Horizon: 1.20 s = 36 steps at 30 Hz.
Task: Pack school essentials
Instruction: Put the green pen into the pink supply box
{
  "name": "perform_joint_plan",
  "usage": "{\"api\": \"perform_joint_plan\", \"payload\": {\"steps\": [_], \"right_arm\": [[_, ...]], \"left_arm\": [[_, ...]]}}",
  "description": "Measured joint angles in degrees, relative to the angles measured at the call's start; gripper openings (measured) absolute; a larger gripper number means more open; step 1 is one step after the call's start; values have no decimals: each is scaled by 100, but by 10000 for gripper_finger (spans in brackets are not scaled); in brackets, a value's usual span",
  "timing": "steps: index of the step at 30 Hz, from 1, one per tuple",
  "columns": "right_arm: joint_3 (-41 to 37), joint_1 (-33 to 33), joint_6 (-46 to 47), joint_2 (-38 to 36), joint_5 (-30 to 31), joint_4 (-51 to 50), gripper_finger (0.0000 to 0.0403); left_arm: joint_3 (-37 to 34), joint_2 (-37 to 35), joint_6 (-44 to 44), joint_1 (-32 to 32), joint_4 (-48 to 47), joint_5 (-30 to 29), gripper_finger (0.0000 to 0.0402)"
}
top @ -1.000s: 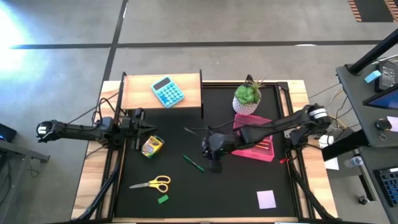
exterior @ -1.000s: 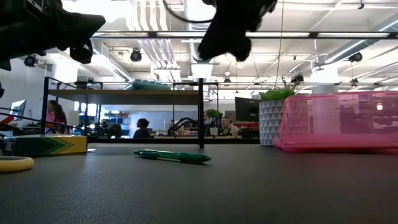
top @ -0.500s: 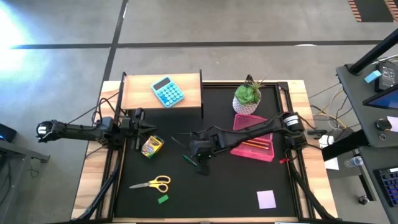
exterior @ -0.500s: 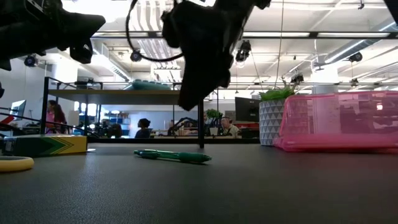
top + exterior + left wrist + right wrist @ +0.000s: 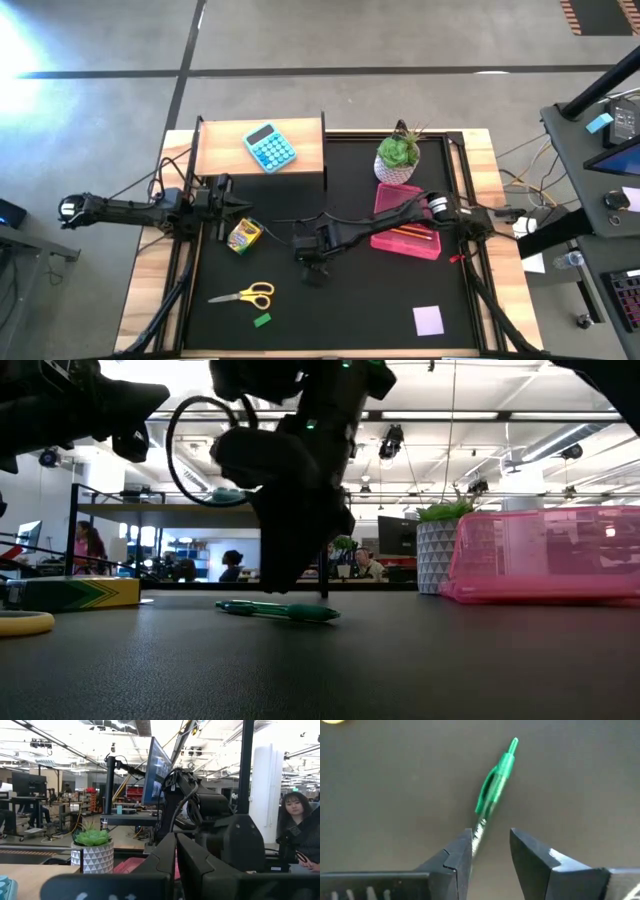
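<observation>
Reaching down over the centre of the frame in the high view, the right tool (image 5: 311,262) hangs above the green pen (image 5: 493,790), which lies flat on the black counter (image 5: 380,300). Its two fingers stand spread, with a clear gap between them, and the wrist view shows the pen's lower end just at that gap, the barrel running away at a slant. Nothing is pinched yet.

Judging by this, the step in hand is picking up the pen for the pink case (image 5: 425,243) at centre right. The next move calls for lowering until the fingers straddle the barrel, perhaps turning a little to cross it squarely, then pinching.

At the left edge of the frame the left tool (image 5: 228,205) waits, pressed together, just above the crayon box (image 5: 244,234).

No brand or writing can be read on any item.
</observation>
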Motion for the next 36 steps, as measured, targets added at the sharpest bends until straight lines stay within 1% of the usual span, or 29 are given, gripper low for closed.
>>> {"api": "perform_joint_plan", "payload": {"steps": [7, 13, 17, 22, 25, 31, 36], "right_arm": [[329, 2, 224, 368, 6, -95, 112], [370, 2, 247, 488, 35, -123, 97], [374, 2, 244, 519, 41, -134, 71], [321, 0, 244, 520, 35, -125, 25], [300, 0, 247, 512, 19, -148, 18], [337, 2, 24, 235, -34, -630, 16], [355, 4, -241, -366, 11, -787, 15]], "left_arm": [[0, 2, 0, 0, 2, 0, 0], [0, -2, 0, 1, 2, -1, 0], [0, -2, 0, 1, 0, 0, 0], [0, -2, 0, 1, 2, -2, 0], [0, -2, 0, 1, 0, 0, 0], [0, -2, 0, 1, 0, -1, 0], [0, -2, 0, 0, 0, -1, 0]]}}
